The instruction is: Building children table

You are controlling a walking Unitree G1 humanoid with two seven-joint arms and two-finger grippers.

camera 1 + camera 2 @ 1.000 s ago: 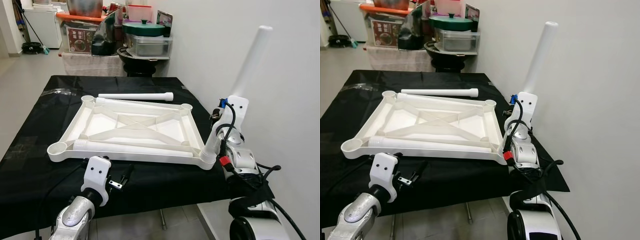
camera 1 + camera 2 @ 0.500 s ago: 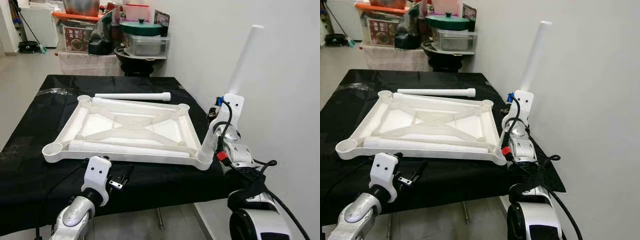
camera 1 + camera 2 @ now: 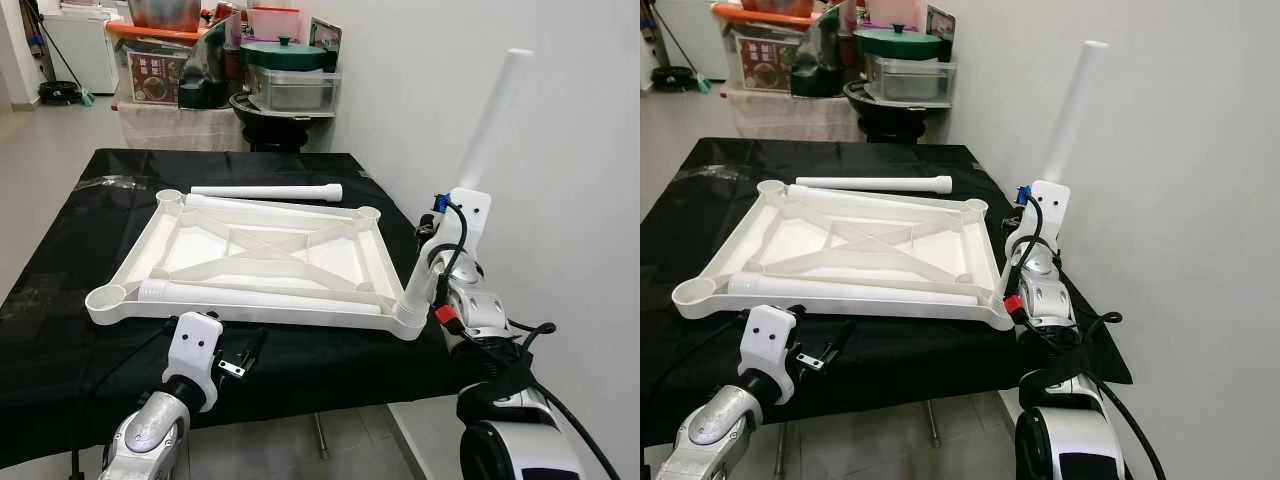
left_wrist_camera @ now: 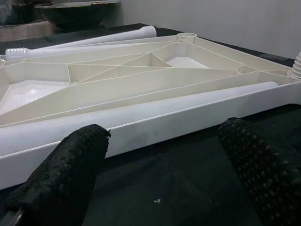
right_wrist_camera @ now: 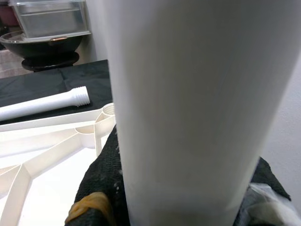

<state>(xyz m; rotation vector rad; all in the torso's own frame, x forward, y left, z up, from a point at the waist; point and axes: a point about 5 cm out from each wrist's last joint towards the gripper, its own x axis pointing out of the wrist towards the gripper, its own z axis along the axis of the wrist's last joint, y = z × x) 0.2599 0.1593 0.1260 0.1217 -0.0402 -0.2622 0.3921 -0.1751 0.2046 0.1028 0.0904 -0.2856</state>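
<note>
Upright leg [image 3: 488,125] beside wall [image 3: 580,150]

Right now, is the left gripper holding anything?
No, the left gripper is open, its fingers apart over the black cloth, just short of the white tabletop.

A thick white table leg [image 5: 197,108] fills the centre and right of the frame, with black padded jaws hugging its middle. Lower left lies the ribbed white tabletop underside [image 5: 42,155]; above it a second threaded leg [image 5: 44,104] rests on the black desk [image 5: 42,80]
</note>
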